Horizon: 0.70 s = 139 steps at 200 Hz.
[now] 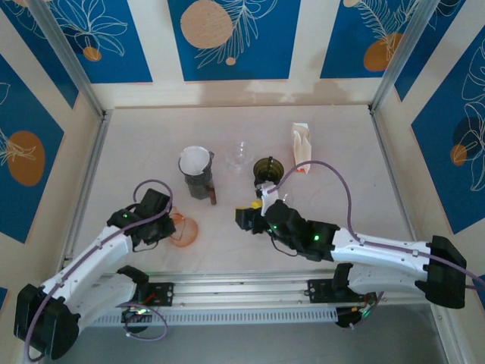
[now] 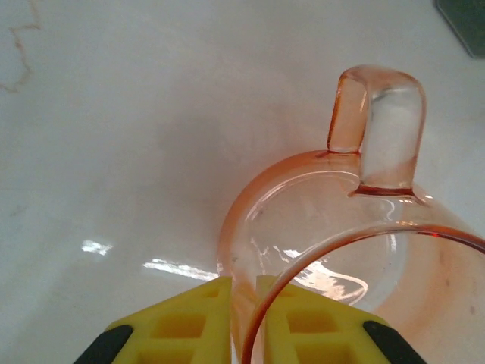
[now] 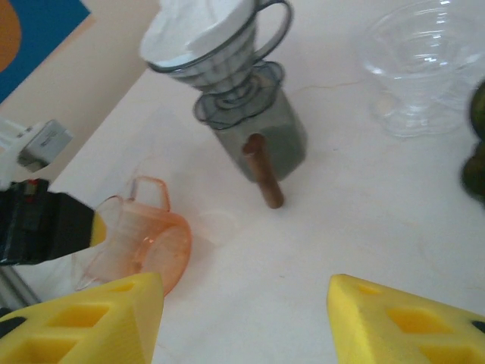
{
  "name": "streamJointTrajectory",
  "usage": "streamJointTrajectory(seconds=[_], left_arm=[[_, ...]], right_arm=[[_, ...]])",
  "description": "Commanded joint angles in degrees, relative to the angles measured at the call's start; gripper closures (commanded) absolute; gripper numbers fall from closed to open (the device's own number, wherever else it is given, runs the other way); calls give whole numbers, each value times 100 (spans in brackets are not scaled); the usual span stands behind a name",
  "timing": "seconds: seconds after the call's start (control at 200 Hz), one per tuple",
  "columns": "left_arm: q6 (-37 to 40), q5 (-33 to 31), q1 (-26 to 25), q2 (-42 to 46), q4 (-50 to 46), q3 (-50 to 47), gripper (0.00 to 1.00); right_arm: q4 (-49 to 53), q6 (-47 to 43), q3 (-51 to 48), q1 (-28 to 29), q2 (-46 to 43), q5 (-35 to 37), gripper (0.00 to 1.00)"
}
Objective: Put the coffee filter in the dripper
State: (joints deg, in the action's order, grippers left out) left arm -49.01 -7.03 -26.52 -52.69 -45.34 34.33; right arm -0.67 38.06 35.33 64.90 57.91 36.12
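Note:
An orange see-through dripper (image 1: 184, 230) stands upright on the table at the front left, its handle (image 2: 379, 121) pointing away from my left wrist camera. My left gripper (image 2: 242, 307) is shut on its thin wall, one yellow finger inside the rim and one outside. From the right wrist view the same dripper (image 3: 144, 243) shows with the left gripper (image 3: 97, 227) at its left side. A white coffee filter (image 1: 194, 159) sits in a grey dripper (image 3: 220, 53) on top of a grey server. My right gripper (image 1: 250, 216) hovers open mid-table, nothing between its fingers (image 3: 98, 322).
A clear glass dripper (image 1: 241, 155) and a dark green one (image 1: 267, 168) stand behind the right gripper. A pale packet (image 1: 301, 142) lies at the back right. A separate brown tube stands in front of the server. Rails run along the table's sides.

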Motion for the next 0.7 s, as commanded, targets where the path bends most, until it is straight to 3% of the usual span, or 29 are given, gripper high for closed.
streamJointTrajectory(seconds=[0.0,0.405,0.69], left_arm=[[-53,248,-341,-18,85,151,86],[-256,-801,-2534,-1313,157,1444,88],[79,-1313,-3390,-2773,133,2405,88]], right_arm=[[504,230,-204,-104,-390,464,40],[1813,586,-465,-285,-1514,1084,40],[2598,916,-646,-303,-2227,1296,40]])
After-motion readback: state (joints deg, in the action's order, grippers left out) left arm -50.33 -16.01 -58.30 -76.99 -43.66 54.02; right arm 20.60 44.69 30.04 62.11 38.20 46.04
